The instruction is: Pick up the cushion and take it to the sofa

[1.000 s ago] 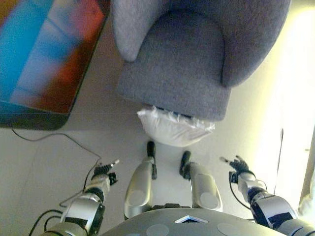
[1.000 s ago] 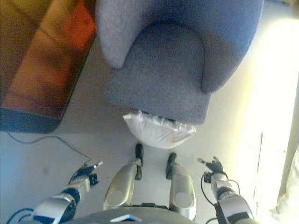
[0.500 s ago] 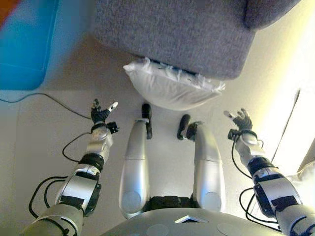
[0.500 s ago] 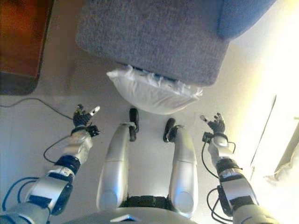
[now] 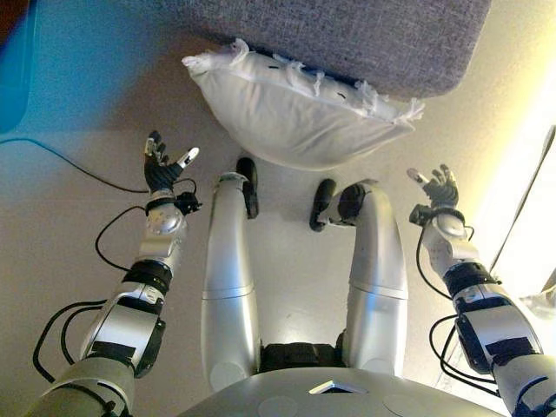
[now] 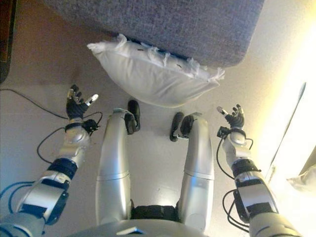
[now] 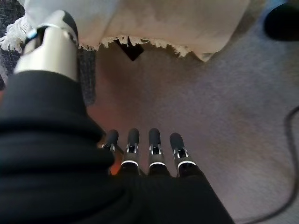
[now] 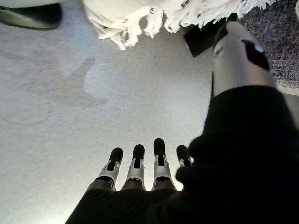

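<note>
A white cushion [image 5: 295,117] with fringed edges lies on the floor against the front of a grey sofa [image 5: 365,39]. My left hand [image 5: 163,171] is open, palm inward, to the left of the cushion and apart from it. My right hand [image 5: 437,187] is open to the right of the cushion, also apart. In the left wrist view the cushion [image 7: 154,21] shows past my straight fingers [image 7: 142,149]. In the right wrist view its fringe [image 8: 154,14] shows beyond my fingers [image 8: 140,161]. Both hands are empty.
A black cable [image 5: 65,161] runs across the floor at the left. The dark edge of a low piece of furniture [image 6: 6,39] shows at the far left. A bright strip of light falls on the floor at the right.
The camera has tilted down and closer, so the cushion and sofa edge sit higher and larger. Both arms have reached further forward toward the cushion's sides, hands still open.
</note>
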Controlling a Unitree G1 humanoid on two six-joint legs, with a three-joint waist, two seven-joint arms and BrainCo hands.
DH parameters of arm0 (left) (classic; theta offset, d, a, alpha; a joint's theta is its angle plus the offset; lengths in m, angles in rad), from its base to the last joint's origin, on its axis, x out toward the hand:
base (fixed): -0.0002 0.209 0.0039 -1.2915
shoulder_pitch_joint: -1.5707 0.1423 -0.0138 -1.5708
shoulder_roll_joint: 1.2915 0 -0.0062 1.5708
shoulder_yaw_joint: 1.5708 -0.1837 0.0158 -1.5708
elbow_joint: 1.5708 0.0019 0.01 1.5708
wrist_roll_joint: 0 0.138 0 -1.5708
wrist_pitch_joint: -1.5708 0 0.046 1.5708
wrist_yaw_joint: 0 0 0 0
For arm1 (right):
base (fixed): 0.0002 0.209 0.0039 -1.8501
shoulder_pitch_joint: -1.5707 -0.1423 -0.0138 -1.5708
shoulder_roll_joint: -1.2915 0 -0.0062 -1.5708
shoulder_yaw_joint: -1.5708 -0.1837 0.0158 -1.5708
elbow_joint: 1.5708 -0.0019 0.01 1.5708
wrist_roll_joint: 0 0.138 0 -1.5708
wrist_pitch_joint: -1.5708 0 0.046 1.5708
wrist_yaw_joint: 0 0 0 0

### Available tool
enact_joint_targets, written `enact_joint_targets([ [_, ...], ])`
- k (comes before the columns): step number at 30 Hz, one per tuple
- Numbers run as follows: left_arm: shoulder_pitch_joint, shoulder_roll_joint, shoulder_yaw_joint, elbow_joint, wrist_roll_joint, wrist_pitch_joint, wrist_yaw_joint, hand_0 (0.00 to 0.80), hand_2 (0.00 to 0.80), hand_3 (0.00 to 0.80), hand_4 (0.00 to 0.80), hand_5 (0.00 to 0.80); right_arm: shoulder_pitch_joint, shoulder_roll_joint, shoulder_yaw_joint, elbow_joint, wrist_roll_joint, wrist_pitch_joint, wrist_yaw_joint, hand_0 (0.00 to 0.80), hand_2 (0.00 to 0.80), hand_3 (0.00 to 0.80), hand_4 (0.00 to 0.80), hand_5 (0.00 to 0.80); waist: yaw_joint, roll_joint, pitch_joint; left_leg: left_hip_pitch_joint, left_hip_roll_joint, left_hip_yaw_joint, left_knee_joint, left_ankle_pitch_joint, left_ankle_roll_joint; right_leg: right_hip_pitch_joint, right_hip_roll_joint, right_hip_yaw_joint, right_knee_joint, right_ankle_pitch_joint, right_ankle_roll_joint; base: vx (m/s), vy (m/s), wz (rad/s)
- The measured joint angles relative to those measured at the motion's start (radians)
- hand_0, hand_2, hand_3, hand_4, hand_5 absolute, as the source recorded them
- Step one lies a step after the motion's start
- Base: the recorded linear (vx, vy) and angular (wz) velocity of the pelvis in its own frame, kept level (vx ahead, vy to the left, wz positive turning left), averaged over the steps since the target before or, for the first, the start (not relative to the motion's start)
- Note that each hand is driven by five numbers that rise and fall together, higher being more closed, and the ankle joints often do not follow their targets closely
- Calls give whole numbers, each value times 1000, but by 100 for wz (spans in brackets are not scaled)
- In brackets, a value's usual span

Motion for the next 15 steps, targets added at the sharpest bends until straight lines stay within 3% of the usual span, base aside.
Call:
enact_joint_targets([
  [10,-33,74,-54,-33,-7,-32,-144,0,0,0,0,0,-36,-80,22,-56,28,-27,64,0,0,0,0,0,-21,-1,2,-220,16,34,318,-75,49,-222,-1,92,314,-72,34,50,52,-1],
  [15,-46,114,-75,-81,-54,-31,-260,0,0,0,0,0,-23,-89,36,-134,39,-29,87,0,0,0,0,0,-30,-1,3,-244,20,49,380,-86,65,-246,-1,117,378,-87,47,74,24,4],
])
